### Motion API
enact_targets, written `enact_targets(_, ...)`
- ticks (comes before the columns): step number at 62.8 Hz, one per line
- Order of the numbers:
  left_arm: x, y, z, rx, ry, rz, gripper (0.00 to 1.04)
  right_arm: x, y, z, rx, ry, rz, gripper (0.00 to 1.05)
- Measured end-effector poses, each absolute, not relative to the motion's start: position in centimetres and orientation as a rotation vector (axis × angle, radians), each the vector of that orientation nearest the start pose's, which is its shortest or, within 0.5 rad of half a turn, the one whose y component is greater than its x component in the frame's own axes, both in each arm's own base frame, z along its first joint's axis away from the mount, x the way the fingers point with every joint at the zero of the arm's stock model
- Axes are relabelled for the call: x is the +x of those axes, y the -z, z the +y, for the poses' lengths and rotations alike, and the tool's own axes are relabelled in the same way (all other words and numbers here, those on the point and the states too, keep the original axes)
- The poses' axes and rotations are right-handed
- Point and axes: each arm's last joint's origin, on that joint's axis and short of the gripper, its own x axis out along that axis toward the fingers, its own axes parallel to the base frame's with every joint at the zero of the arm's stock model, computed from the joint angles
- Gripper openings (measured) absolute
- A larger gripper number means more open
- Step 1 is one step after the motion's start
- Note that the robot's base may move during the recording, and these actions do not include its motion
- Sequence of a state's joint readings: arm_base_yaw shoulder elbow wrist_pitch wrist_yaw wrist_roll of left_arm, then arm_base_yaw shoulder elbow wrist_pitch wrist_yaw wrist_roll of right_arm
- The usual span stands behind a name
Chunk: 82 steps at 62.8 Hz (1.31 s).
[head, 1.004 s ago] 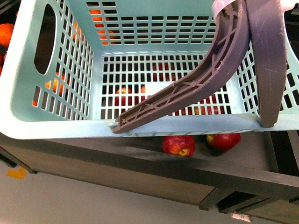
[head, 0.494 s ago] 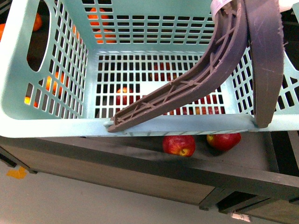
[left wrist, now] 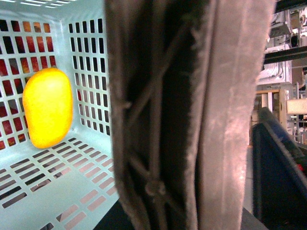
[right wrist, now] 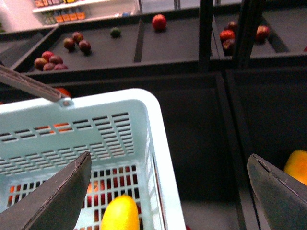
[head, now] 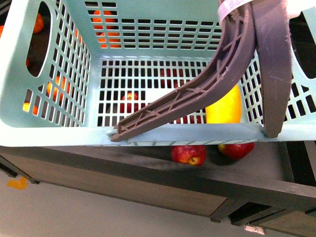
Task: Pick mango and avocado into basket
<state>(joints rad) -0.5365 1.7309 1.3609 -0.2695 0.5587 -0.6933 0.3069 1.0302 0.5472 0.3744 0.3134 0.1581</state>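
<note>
Partly hidden by a handle [head: 197,94], the mango [head: 224,107] is inside the basket [head: 59,129].

Matt teal plastic basket [head: 64,133], 2 scuffed brown plastic handles [head: 197,94] (ribbed), smooth-skinned mango [head: 224,106]

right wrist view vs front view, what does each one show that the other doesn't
Only the right wrist view shows the open right gripper, the back shelves with dark fruit and a red fruit. Only the front view shows the oval hand hole and the pale floor. Both show the teal basket with the mango inside.
</note>
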Motion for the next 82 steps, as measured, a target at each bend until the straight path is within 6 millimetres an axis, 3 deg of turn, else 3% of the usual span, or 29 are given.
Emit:
enact_targets(4, 32.3, -27.6, -21.2, -0.604, 0.785, 1.011, 0.15, 20.5, -24.6, 5.0, 0.070, -0.016, 0.011, 0.74)
enact_targets(13, 32.3, -27.6, -21.2, -0.606, 0.790, 1.013, 0.15, 18.2, -21.8, 3.1, 0.019, -0.009, 0.012, 0.39)
enact_targets(26, 32.3, -27.6, -21.2, -0.606, 0.788, 1.012, 0.15, 16.5, -20.2, 2.0, 0.008, -0.006, 0.009, 0.06)
enact_targets(28, 32.3, -27.6, -21.2, -0.606, 0.788, 1.012, 0.15, 16.3, -20.1, 1.8, 0.003, -0.006, 0.006, 0.02)
enact_targets(37, 32.3, -27.6, -21.2, -0.606, 0.788, 1.012, 0.15, 15.2, -19.1, 1.3, 0.004, -0.003, 0.009, 0.02)
enact_targets(73, 32.3, -27.6, -21.2, -0.605, 0.789, 1.013, 0.15, 14.8, -18.9, 1.1, 0.003, 0.002, 0.005, 0.93)
enact_targets(76, 32.2, -27.6, -21.3, -0.603, 0.792, 1.014, 0.15, 14.8, -18.9, 1.1, 0.003, 0.003, 0.006, 0.98)
enact_targets(82, 32.1, -27.7, -21.5, -0.603, 0.809, 1.021, 0.15, 14.8, -18.9, 1.1, 0.003, 0.002, 0.004, 0.96)
